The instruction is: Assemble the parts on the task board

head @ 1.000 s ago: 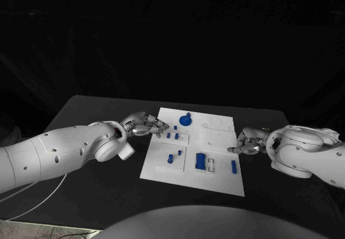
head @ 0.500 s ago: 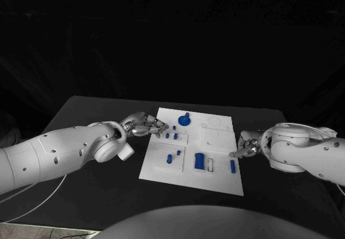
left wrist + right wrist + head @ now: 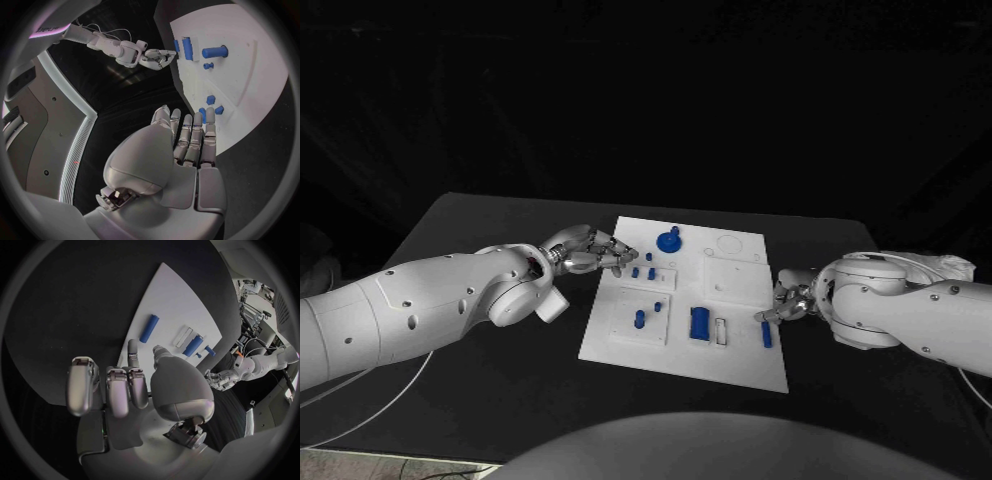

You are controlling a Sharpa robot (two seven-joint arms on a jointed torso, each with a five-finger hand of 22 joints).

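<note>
Nearest, the right hand (image 3: 788, 301) sits at the task board's (image 3: 733, 360) right edge beside a blue bar (image 3: 767, 335), and its wrist view shows fingers (image 3: 119, 390) curled, holding nothing. Farther back, the left hand (image 3: 593, 251) hovers at the board's left edge near small blue pegs (image 3: 645, 272). Its wrist view shows straight, close-set fingers (image 3: 187, 140), empty.

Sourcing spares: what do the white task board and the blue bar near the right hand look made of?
White task board: likely matte plastic, uniform, glare-free, recesses moulded or machined. Blue bar: probably plastic too, solid even colour, dull sheen; possibly printed, can't confirm.
</note>
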